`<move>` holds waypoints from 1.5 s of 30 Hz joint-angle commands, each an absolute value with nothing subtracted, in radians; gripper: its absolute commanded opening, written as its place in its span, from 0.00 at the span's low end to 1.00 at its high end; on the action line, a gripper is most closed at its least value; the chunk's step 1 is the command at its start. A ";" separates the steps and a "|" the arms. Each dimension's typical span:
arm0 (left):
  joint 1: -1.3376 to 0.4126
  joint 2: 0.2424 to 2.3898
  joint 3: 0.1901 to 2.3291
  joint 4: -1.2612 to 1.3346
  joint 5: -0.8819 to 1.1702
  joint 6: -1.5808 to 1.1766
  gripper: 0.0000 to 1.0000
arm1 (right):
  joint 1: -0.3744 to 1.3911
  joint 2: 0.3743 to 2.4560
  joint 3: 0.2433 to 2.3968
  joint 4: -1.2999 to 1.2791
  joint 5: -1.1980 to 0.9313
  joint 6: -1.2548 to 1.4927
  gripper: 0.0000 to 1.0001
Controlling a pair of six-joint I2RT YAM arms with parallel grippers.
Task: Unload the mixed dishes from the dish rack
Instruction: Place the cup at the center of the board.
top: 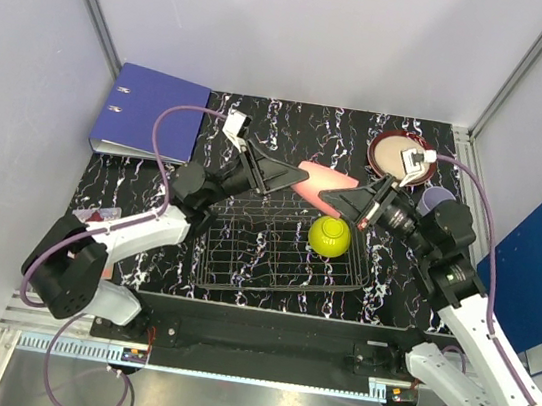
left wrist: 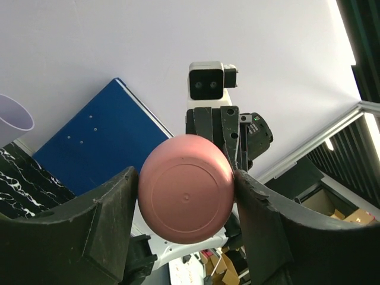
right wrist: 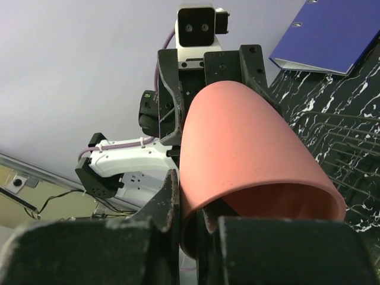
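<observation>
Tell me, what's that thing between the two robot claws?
A pink cup, on its side. The left gripper clasps its base end and the right gripper pinches its rim. The right wrist view shows it best.

Pink cup (top: 329, 183) aloft above the far edge of the dish rack (top: 254, 251), lying on its side. Its base sits between the fingers of the left gripper (top: 299, 180) and its rim wall is pinched by the right gripper (top: 352, 199). Yellow-green bowl (top: 330, 237), round and glossy, seemingly bottom up, sits in the far right corner of the low wire-grid rack. Dark-red-rimmed beige plate (top: 393, 158) lies flat on the tabletop (top: 302, 127) at far right, with the lavender cup (top: 437, 197) near it, partly hidden.
</observation>
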State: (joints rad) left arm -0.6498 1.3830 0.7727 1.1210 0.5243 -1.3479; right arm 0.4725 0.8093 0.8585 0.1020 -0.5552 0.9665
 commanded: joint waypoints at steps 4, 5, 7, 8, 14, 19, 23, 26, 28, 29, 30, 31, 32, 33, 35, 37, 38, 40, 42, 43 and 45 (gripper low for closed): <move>-0.568 1.238 0.793 0.958 0.531 -1.263 0.99 | 0.476 0.689 0.994 -0.194 -0.244 0.789 0.00; -0.549 1.208 0.795 0.871 0.502 -1.203 0.99 | 0.476 0.684 1.081 -0.336 -0.107 0.734 0.00; -0.509 1.108 0.827 0.529 0.439 -1.066 0.99 | 0.476 0.736 1.200 -0.589 0.064 0.680 0.00; -0.505 1.085 0.872 0.415 0.357 -1.011 0.99 | 0.477 0.771 1.333 -0.670 0.230 0.632 0.00; -0.506 1.005 0.934 0.023 0.239 -0.873 0.99 | 0.297 1.188 1.807 -1.063 0.593 0.584 0.00; -0.506 0.947 0.879 -0.043 0.226 -0.858 0.99 | 0.075 1.495 2.051 -1.228 0.352 0.682 0.00; -0.506 0.910 0.844 -0.081 0.229 -0.842 0.99 | -0.127 1.702 2.155 -1.307 0.114 0.744 0.00; -0.506 0.894 0.822 -0.104 0.227 -0.825 0.99 | -0.144 1.727 2.151 -1.301 0.141 0.726 0.00; -0.506 0.877 0.808 -0.107 0.219 -0.815 0.99 | -0.144 1.729 2.128 -1.293 0.172 0.713 0.00; -0.506 0.874 0.798 -0.107 0.216 -0.813 0.99 | -0.144 1.723 2.115 -1.289 0.176 0.712 0.00; -0.506 0.876 0.793 -0.103 0.215 -0.810 0.99 | -0.144 1.723 2.105 -1.286 0.175 0.709 0.00; -0.506 0.879 0.790 -0.101 0.218 -0.807 0.99 | -0.144 1.721 2.076 -1.275 0.170 0.709 0.00; -0.506 0.885 0.787 -0.100 0.225 -0.807 0.99 | -0.144 1.712 2.057 -1.264 0.163 0.709 0.00; -0.506 0.890 0.787 -0.098 0.232 -0.807 0.99 | -0.144 1.706 2.036 -1.253 0.158 0.707 0.00; -0.506 0.910 0.785 -0.097 0.247 -0.811 0.99 | -0.144 1.684 1.956 -1.210 0.155 0.703 0.00; -0.506 0.922 0.782 -0.091 0.258 -0.815 0.99 | -0.144 1.674 1.877 -1.172 0.163 0.701 0.00; -0.506 0.925 0.778 -0.091 0.262 -0.815 0.99 | -0.144 1.666 1.850 -1.161 0.163 0.703 0.00; -0.506 0.928 0.772 -0.084 0.265 -0.816 0.99 | -0.144 1.660 1.778 -1.122 0.160 0.703 0.00; -0.506 0.930 0.764 -0.083 0.265 -0.818 0.99 | -0.144 1.654 1.735 -1.083 0.156 0.704 0.00; -0.506 0.930 0.761 -0.083 0.265 -0.816 0.99 | -0.144 1.652 1.703 -1.066 0.152 0.706 0.00; -0.506 0.931 0.756 -0.081 0.264 -0.816 0.99 | -0.144 1.649 1.680 -1.042 0.146 0.707 0.00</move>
